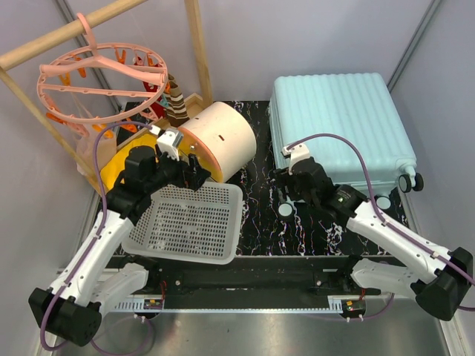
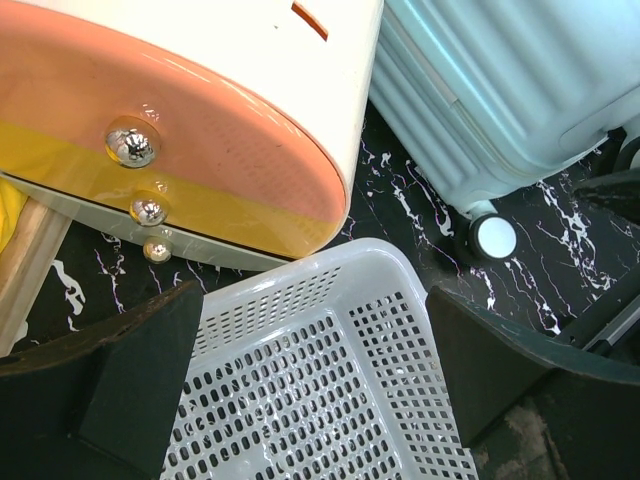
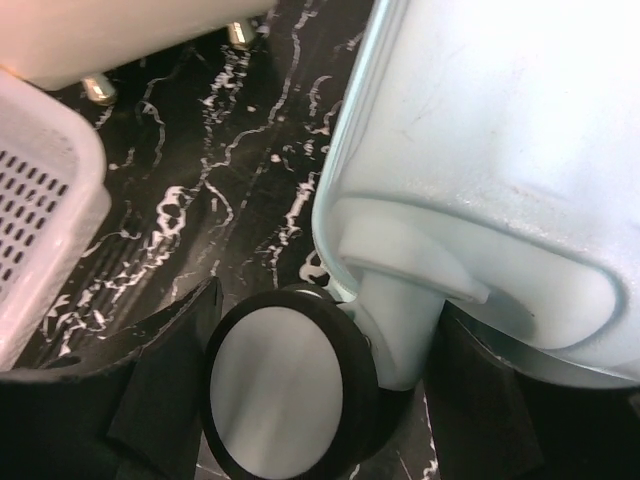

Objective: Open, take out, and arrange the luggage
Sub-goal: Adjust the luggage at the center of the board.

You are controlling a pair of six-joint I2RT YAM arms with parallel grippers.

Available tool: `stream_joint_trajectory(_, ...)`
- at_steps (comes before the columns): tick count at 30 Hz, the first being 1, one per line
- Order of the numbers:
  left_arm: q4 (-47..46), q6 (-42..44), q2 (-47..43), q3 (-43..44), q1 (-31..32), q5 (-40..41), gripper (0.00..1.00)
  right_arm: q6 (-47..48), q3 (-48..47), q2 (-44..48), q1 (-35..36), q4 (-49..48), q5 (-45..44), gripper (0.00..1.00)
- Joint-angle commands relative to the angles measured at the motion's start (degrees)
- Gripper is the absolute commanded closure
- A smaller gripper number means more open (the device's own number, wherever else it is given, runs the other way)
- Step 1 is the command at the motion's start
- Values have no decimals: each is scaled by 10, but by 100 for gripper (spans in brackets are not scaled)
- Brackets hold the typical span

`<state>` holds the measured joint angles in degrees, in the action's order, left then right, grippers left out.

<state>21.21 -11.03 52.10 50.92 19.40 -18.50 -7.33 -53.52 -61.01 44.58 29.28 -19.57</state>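
Top external, luggage (image 1: 338, 119) shut, left hand (image 2: 315, 335) spread over basket (image 1: 185, 220), right hand (image 3: 325, 330) spread astride wheel (image 3: 285, 395)

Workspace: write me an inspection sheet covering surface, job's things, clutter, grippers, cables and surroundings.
Surface: black marbled mat with white veins.
Job's things: luggage, closed, lying flat at far right.
Clutter: white basket at near left, nothing seen in it; drawer box behind it.
Grippers: left gripper open above the basket; right gripper has its jaws apart either side of a luggage wheel, contact unclear.
Cables: purple left cable loops beside the drawer box; purple right cable arcs over the luggage.
Surroundings: wooden rack with pink clip hanger at far left; grey walls.
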Motion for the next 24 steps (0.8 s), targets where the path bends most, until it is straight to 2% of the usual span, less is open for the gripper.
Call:
stream_joint_trajectory(1,-33,-4,0,3,0,-14,1,17,1,-32,79,-31,219,100)
stream_joint_trajectory(5,-33,-3,-2,1,1,-13,1,8,-4,-35,90,-23,199,100)
stream_joint_trajectory(8,-34,-3,-1,2,1,-13,1,-14,6,-15,90,0,141,100)
stream_joint_trajectory(12,-34,-2,0,2,3,-14,1,-83,12,23,84,76,-65,100)
stream_joint_trajectory(14,-34,-2,2,3,3,-16,1,-103,11,42,71,82,-103,100)
stream_joint_trajectory(15,-34,-2,3,4,3,-19,1,-110,9,46,47,92,-148,100)
stream_joint_trajectory(19,-34,-1,-2,1,3,-20,1,-132,5,57,-41,108,-180,100)
stream_joint_trajectory(24,-34,-4,-7,-3,4,-21,1,-127,-7,59,-92,116,-227,100)
